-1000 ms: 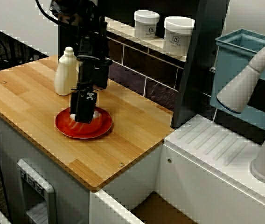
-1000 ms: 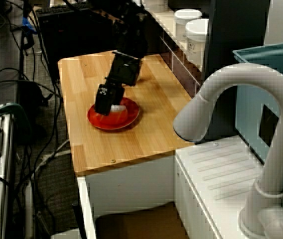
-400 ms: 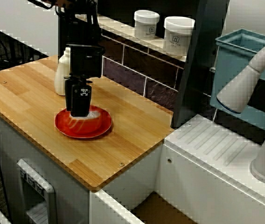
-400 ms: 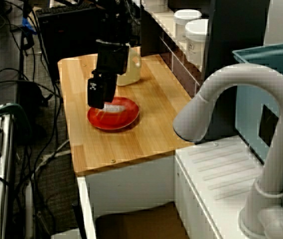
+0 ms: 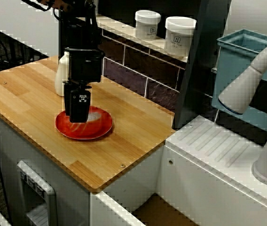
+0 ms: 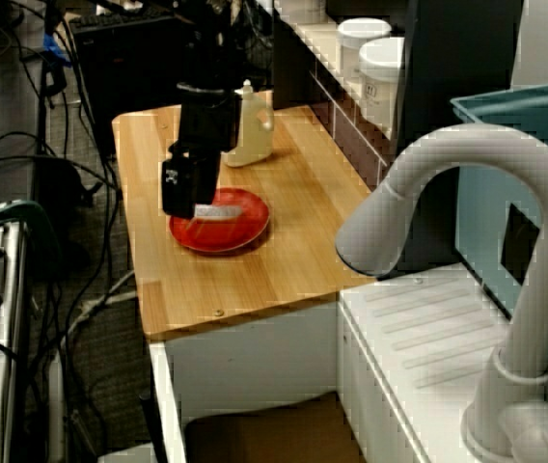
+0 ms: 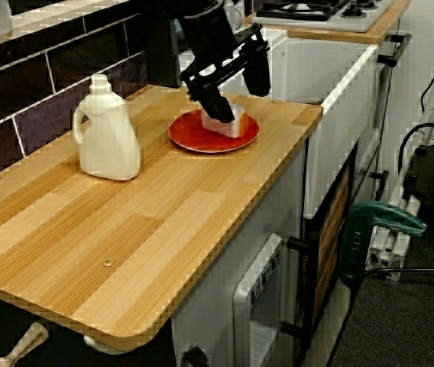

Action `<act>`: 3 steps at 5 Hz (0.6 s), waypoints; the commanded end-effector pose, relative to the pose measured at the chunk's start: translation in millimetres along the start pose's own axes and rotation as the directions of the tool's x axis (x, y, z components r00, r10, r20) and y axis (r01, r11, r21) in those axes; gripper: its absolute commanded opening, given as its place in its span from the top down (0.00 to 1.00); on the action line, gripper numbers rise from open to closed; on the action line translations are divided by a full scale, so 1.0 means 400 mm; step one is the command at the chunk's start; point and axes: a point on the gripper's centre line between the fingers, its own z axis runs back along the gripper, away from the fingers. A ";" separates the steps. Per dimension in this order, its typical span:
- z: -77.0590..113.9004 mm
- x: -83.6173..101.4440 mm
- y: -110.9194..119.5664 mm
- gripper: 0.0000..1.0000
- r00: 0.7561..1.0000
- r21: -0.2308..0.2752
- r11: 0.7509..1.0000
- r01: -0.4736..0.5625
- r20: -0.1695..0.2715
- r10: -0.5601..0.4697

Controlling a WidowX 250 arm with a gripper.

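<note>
My black gripper (image 7: 236, 95) hangs open just above a red plate (image 7: 194, 140), its two fingers spread apart with nothing between them. A small white block (image 7: 229, 123) lies on the plate under the nearer finger, and I cannot tell whether that finger touches it. In the view from the counter's front, the gripper (image 5: 78, 112) covers the left part of the plate (image 5: 98, 129), and the block (image 5: 95, 114) shows pale beside it. From the sink side, the gripper (image 6: 181, 193) stands over the plate's (image 6: 231, 234) left edge, next to the block (image 6: 219, 209).
A white jug with a handle (image 7: 108, 131) stands on the wooden counter (image 7: 148, 222) behind the plate. Two white tubs (image 5: 147, 23) sit on the back ledge. A grey tap (image 6: 448, 222) and a blue bin (image 5: 246, 70) are to the right, by the white draining board (image 5: 218, 146).
The gripper was tilted down into the plate over the block. It has since straightened, risen a little and shifted left, with the block left lying on the plate.
</note>
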 end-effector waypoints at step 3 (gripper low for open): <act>0.044 0.010 -0.034 0.00 0.998 0.049 0.999 0.021 0.055 -0.024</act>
